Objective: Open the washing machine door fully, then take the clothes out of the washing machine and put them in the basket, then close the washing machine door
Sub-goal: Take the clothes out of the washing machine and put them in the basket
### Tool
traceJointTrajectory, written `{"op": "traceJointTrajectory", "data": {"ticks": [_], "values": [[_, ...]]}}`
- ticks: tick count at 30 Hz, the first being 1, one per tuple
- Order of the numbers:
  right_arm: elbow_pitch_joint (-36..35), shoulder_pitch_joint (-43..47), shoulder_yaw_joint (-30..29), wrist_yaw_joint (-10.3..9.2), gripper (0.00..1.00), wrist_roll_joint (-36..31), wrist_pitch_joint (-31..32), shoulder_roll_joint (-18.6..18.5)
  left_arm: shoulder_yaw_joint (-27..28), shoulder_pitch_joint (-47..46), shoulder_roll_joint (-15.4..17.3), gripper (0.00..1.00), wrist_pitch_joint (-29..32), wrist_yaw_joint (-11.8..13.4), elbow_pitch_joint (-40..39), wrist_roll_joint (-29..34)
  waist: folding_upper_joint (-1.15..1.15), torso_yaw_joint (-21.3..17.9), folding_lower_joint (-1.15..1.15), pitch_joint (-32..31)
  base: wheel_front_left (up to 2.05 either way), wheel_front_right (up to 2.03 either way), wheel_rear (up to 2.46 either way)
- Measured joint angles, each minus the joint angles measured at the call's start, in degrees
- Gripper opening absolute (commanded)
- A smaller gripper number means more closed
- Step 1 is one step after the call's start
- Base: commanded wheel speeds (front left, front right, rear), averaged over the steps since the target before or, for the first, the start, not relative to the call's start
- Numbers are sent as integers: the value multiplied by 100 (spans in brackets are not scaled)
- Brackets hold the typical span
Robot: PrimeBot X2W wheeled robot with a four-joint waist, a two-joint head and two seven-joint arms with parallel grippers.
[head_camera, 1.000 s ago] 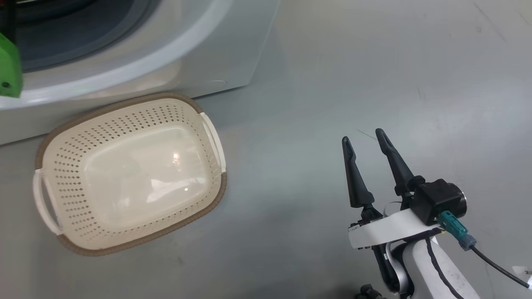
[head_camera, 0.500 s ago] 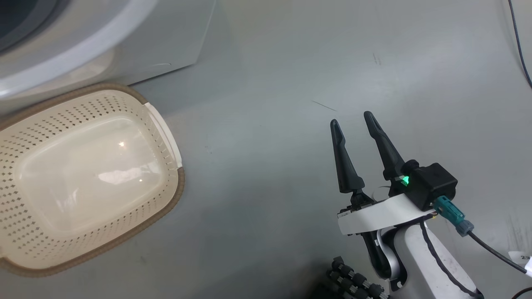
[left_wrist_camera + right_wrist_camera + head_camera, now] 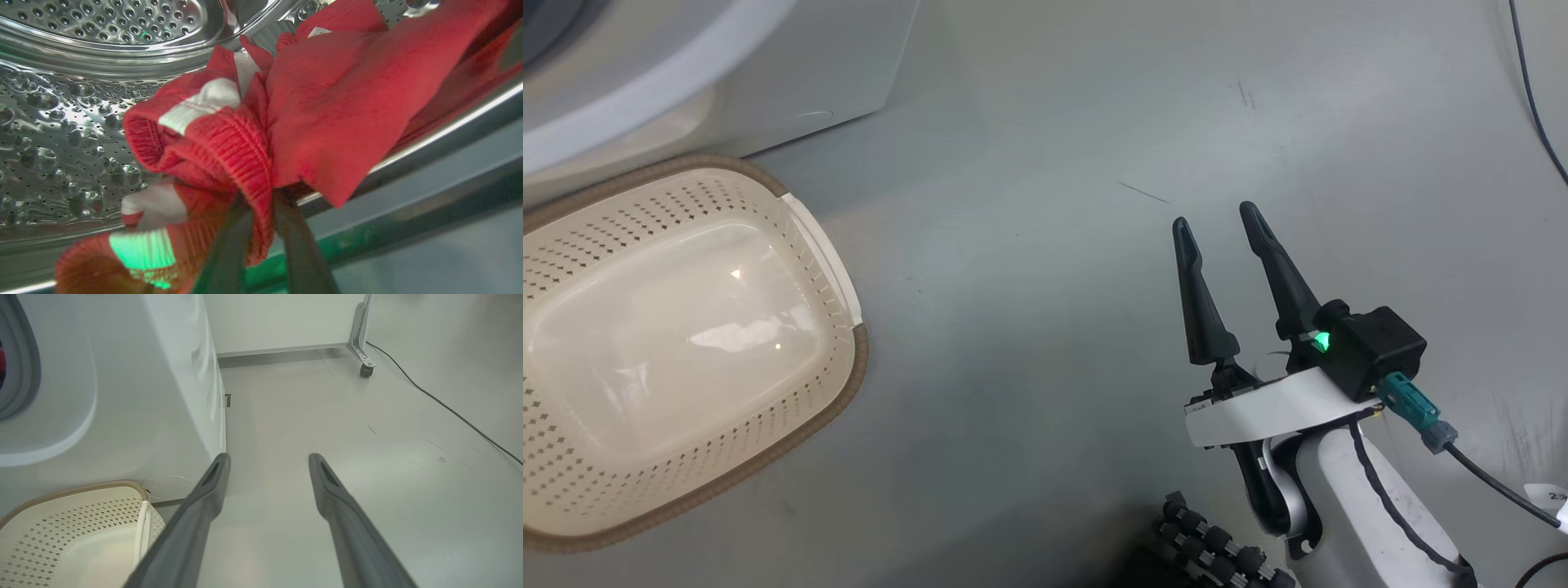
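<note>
Inside the steel perforated drum, my left gripper is shut on a ribbed fold of the red clothes with white stripes. The garment bunches at the drum's lip, over the grey seal. The cream basket with its brown rim sits empty on the floor in front of the white washing machine, also seen as basket and machine in the right wrist view. My right gripper hovers open over bare floor, well to the right of the basket, holding nothing. The door is out of view.
Grey floor spreads to the right of the machine. A black cable runs along the floor at the far right, and a panel on a caster wheel stands behind. A dark ribbed part of my base shows at the bottom.
The head camera has swung right, so the basket and machine slid left in view. My right gripper stays open in about the same pose; its green light came on.
</note>
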Motion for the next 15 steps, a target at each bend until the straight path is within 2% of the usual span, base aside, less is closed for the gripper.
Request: {"op": "traceJointTrajectory", "data": {"ticks": [9,15], "values": [[9,-94,-149,-5,100,2,0,0,37,-15,-291,0,-394,56,205,-94,0,115,0,-63,0,0,0],[49,-94,-265,-7,100,-144,0,0,82,3,-510,0,-875,56,256,-234,0,286,0,-160,0,0,0]]}}
